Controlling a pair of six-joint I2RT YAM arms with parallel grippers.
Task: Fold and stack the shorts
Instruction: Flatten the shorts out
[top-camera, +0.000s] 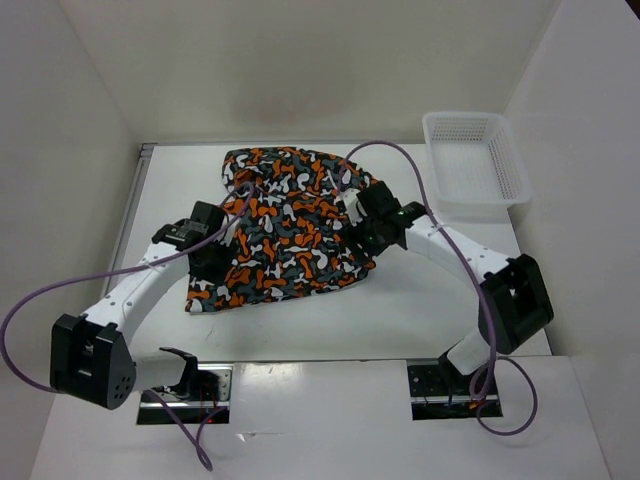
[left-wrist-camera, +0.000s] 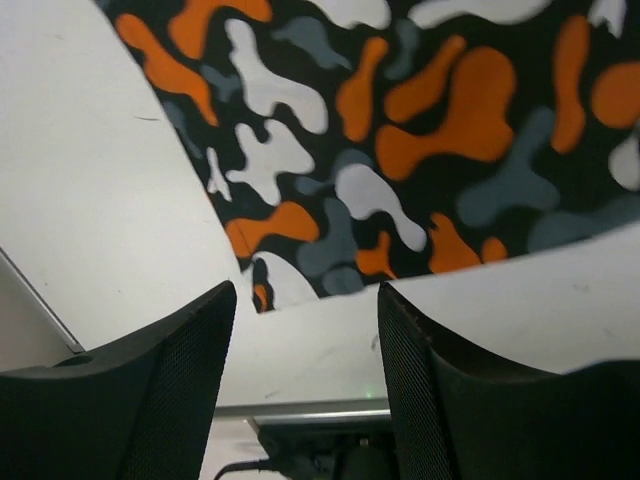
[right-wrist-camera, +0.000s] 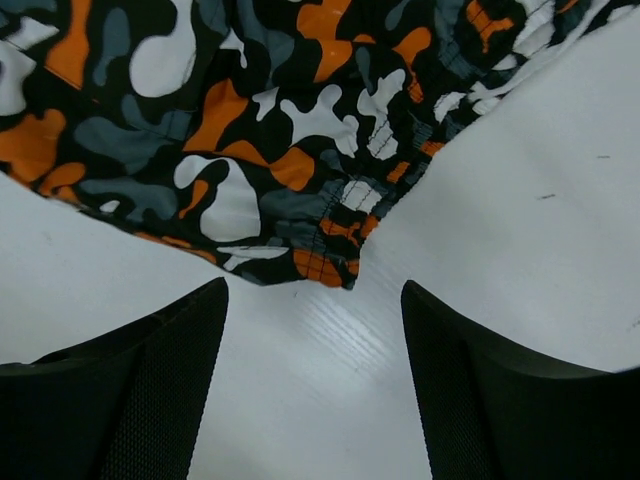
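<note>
The shorts (top-camera: 285, 225), printed in orange, white, grey and black blotches, lie spread flat in the middle of the table. My left gripper (top-camera: 213, 262) is at their left edge, open and empty. In the left wrist view the gripper (left-wrist-camera: 305, 330) hangs over bare table just short of the shorts' lower left corner (left-wrist-camera: 262, 285). My right gripper (top-camera: 368, 240) is at the shorts' right edge, open and empty. In the right wrist view the gripper (right-wrist-camera: 315, 330) is over bare table just below a stitched corner of the shorts (right-wrist-camera: 330, 262).
A white plastic mesh basket (top-camera: 515, 165) stands at the back right corner of the table. White walls close in the table on the left, back and right. Purple cables loop from both arms.
</note>
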